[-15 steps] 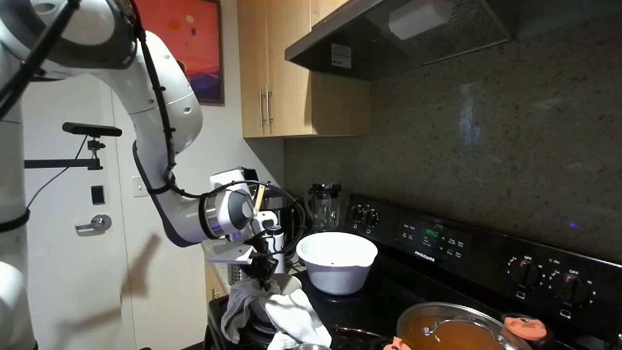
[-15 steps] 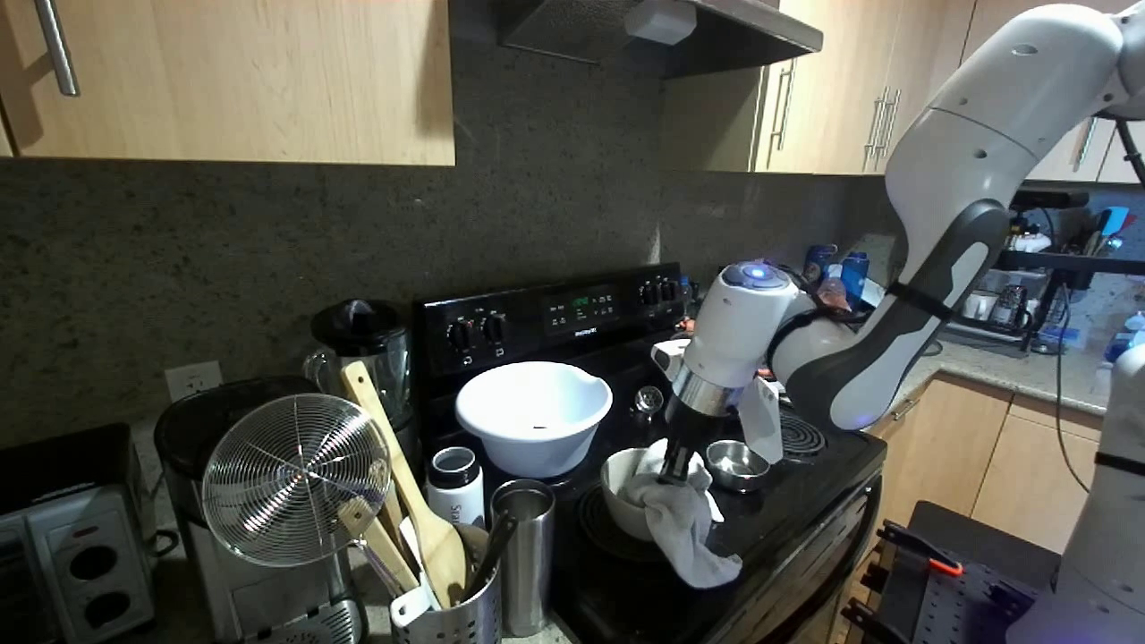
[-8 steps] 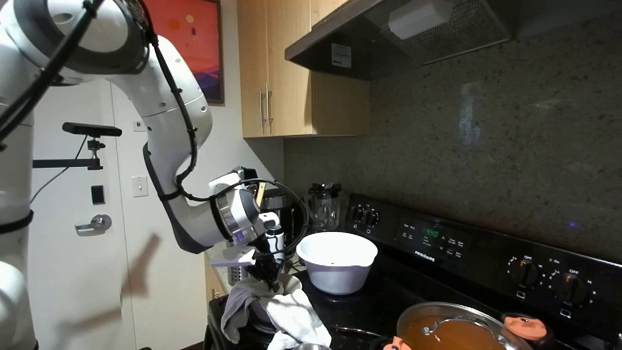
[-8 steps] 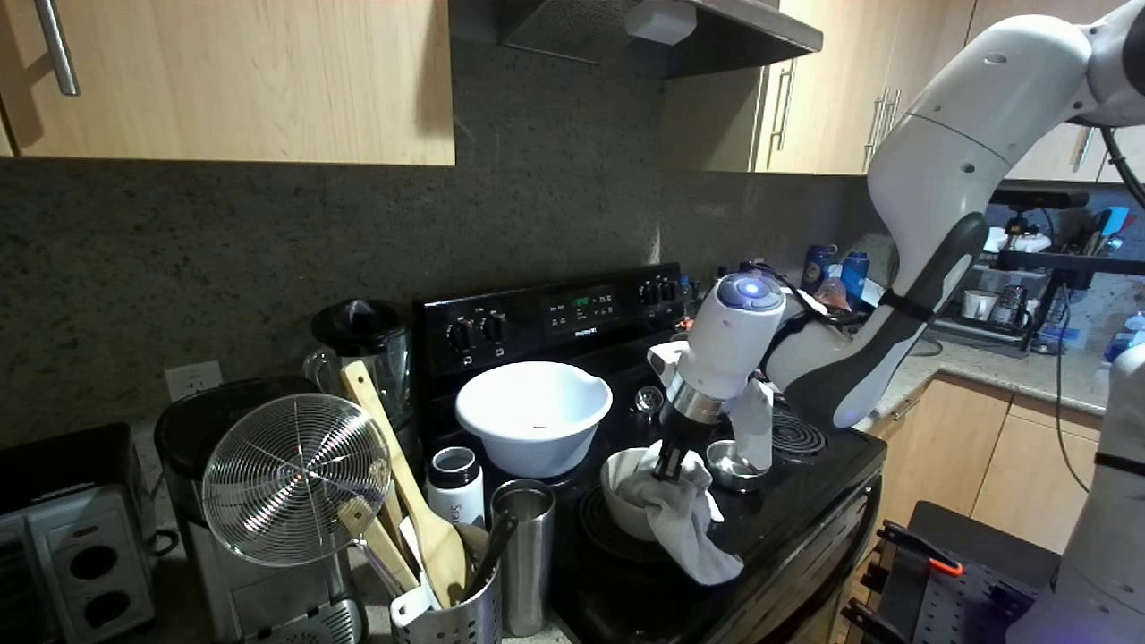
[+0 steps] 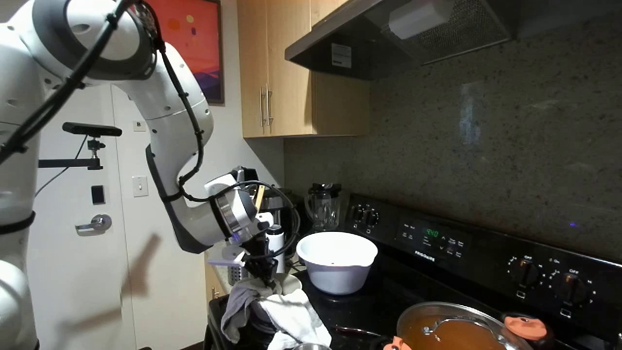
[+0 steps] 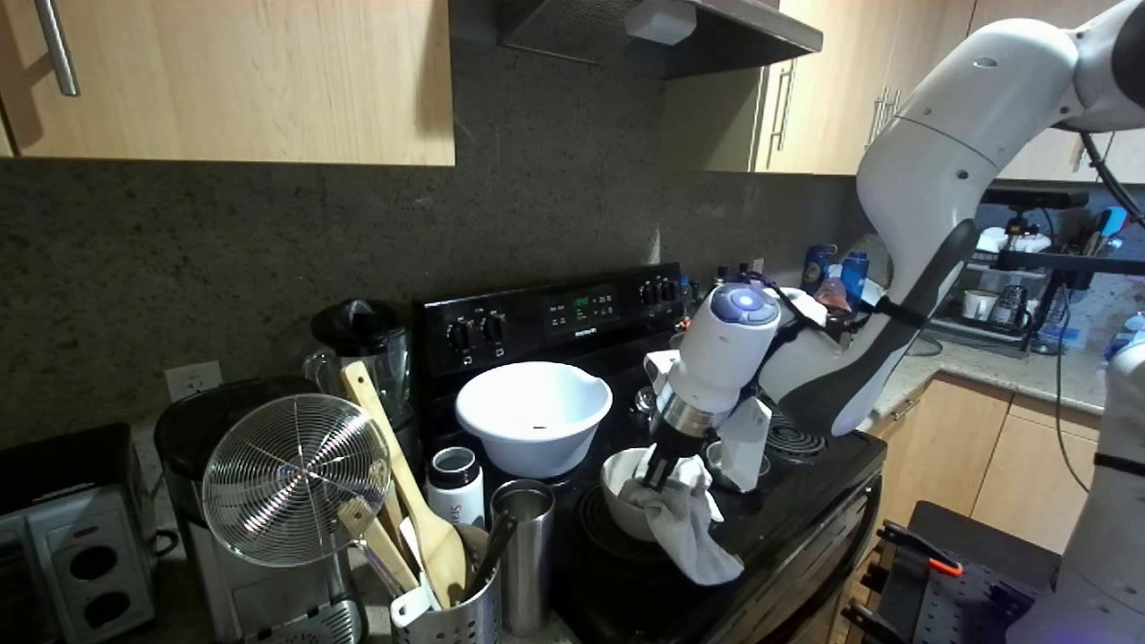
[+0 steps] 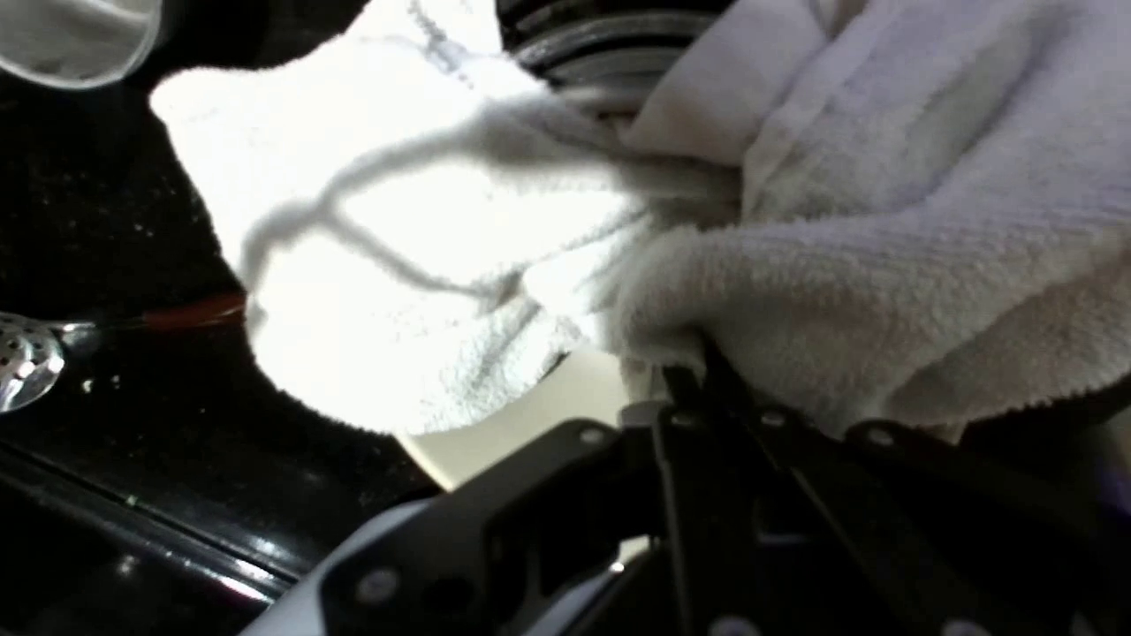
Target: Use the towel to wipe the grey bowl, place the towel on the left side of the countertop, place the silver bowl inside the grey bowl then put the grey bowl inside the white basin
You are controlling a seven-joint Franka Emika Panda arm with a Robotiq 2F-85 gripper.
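The white-grey towel (image 6: 689, 528) hangs over the rim of the grey bowl (image 6: 619, 505). It also shows in an exterior view (image 5: 296, 318) and in the wrist view (image 7: 398, 247). My gripper (image 6: 659, 474) points down into the bowl, fingers close together and pinched on a towel fold (image 7: 698, 375); the fingertips are partly buried in cloth. The grey bowl's pale wall shows in the wrist view (image 7: 521, 411). The silver bowl (image 6: 713, 459) stands beside it, partly hidden by my wrist's white bracket; its edge shows in the wrist view (image 7: 79, 53). The white basin (image 5: 336, 274) stands behind.
A lidded pot (image 5: 452, 330) is on the stove (image 6: 617, 608). A steel tumbler (image 6: 526, 555), a white bottle (image 6: 454, 492) and a utensil holder (image 6: 456, 617) stand close beside the grey bowl. A blender (image 5: 324, 209) is behind. The range hood (image 5: 350, 43) overhangs.
My gripper has shifted and tilted slightly within the grey bowl, and the arm has swung a little. My wrist bracket now covers more of the silver bowl. The towel's hanging parts barely moved.
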